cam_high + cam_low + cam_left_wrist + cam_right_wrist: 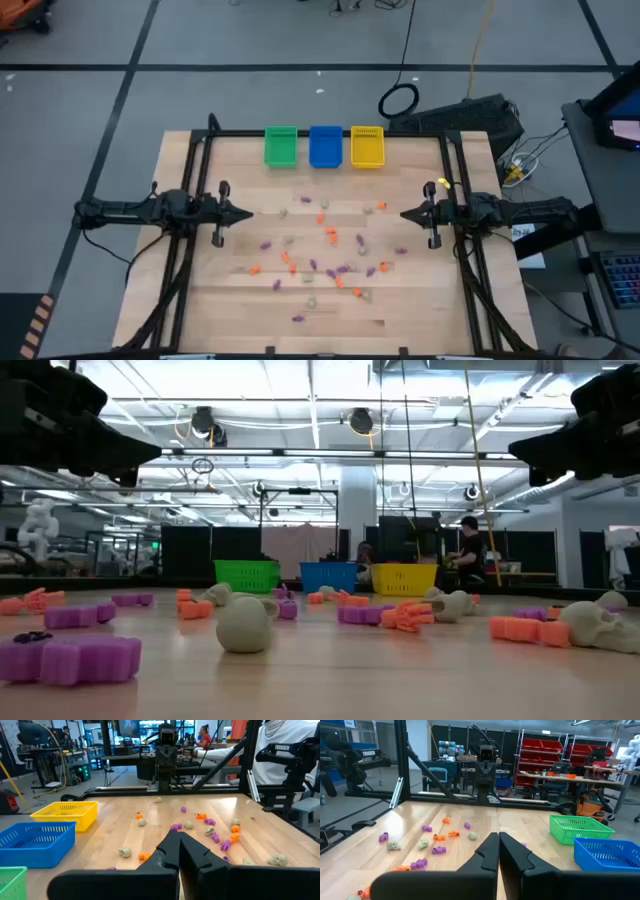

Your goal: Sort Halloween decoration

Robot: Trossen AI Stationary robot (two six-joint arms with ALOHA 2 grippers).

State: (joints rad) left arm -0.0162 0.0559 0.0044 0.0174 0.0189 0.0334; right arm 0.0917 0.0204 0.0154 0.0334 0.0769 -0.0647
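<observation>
You have both arms parked over the wooden surface [200, 300], one at each side edge, pointing inward at each other. The left gripper [245, 213] hangs above the left side with its jaws closed on nothing; in the left wrist view the two dark fingers [170, 851] meet at a point over bare wood. The right gripper [407, 213] mirrors it above the right side, jaws also closed and empty, fingers [492, 851] pressed together.

The Halloween decoration [330, 235] lies scattered loose across the middle of the surface, between the two grippers and running down toward the near edge: small orange, purple and pale pieces, mostly apart from one another, a few just beside each other. In the low view you can see a pale round piece [245, 625] near the camera, a purple block [85, 658] toward the left and a pale skull [598, 625] at the right.

Along the far edge stand three bins in a row, close together: the green bin [281, 146], the blue bin [325, 146] and the yellow bin [367, 147]. None of the trinkets touches them, and they look empty.

A person [468, 550] sits in the room beyond the far edge.
</observation>
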